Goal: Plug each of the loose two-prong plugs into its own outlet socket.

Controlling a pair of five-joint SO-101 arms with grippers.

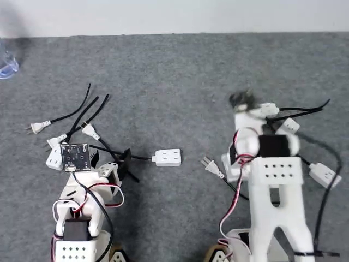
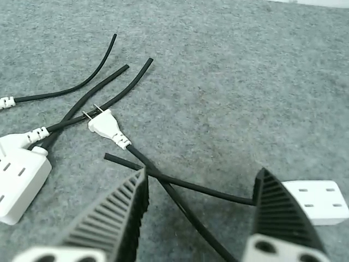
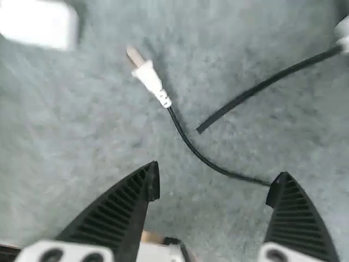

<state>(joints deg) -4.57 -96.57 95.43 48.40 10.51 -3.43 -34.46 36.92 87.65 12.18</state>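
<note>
close under the left wrist camera, the left hand [image 2: 199, 218] is spread wide, its ribbed black fingers [image 2: 122, 215] well apart and pinching nothing, low over the grey carpet-like tabletop [image 2: 234, 82]. two black cables [image 2: 180, 183] cross on the tabletop between those fingers. just past one finger lies a white socket [image 2: 319, 201], slots facing up. a little farther on, a white two-prong plug [image 2: 106, 124] lies flat and loose, prongs pointing away from the hand. off to the other side sits a larger socket block [image 2: 19, 174], with a second plug [image 2: 24, 139] right against it; whether that one is seated i cannot tell. the right hand [image 3: 210, 213] is likewise spread wide with nothing in it. beyond its fingers a loose plug [image 3: 147, 76] on a thin black cord [image 3: 191, 147] lies on the tabletop, prongs aimed at a blurred white block [image 3: 38, 24] that is near it but apart. seen from the high camera, the left arm's dark circuit board [image 1: 73, 155] carries markings too small to read. a third plug [image 1: 37, 127] lies apart at the far left, and an outer socket [image 1: 324, 174] rests beside the right arm [image 1: 272, 180].
</note>
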